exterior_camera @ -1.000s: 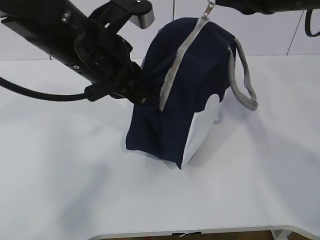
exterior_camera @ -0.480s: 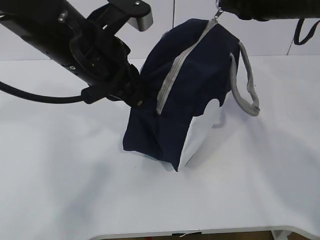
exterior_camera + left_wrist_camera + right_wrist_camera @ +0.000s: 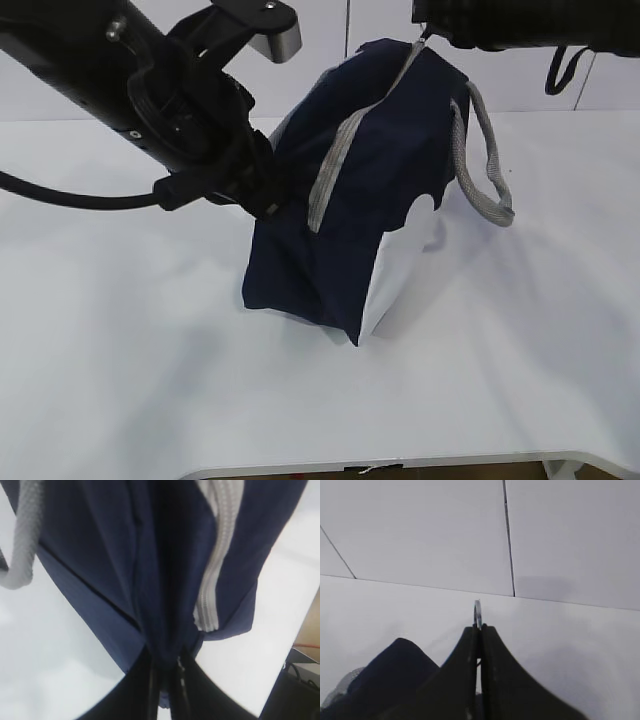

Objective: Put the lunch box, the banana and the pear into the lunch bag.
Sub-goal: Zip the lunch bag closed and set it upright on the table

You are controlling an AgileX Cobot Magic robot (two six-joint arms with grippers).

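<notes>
Exterior view: boxy navy-blue fabric lunch bag (image 3: 350,210) with white corner panel, mid-table, tilted, top leaning toward 1 o'clock. Left pincer (image 3: 270,195) at 9 o'clock of bag, pressed together on a fold of navy cloth; left wrist view confirms cloth pinched just beside the grey zipper (image 3: 212,580) end. Right pincer (image 3: 425,38) at 12 o'clock, top edge of view, pinched on the metal ring pull (image 3: 477,614); right wrist view shows ring poking out between closed tips. Grey webbing handle (image 3: 485,165) hanging loose at 3 o'clock.

Risks, judged: thin ring slipping out of right pincer under tension; cloth fold sliding out of left pincer, bag then dragged across white table (image 3: 150,380) instead of zipper travelling; slider snagging on slack fabric at the curve; tilted bag toppling if either grip lets go.

Contents: zipper looks closed along the visible length, interior hidden, cannot tell what is inside. Lunch box, banana, pear not in any view.
</notes>
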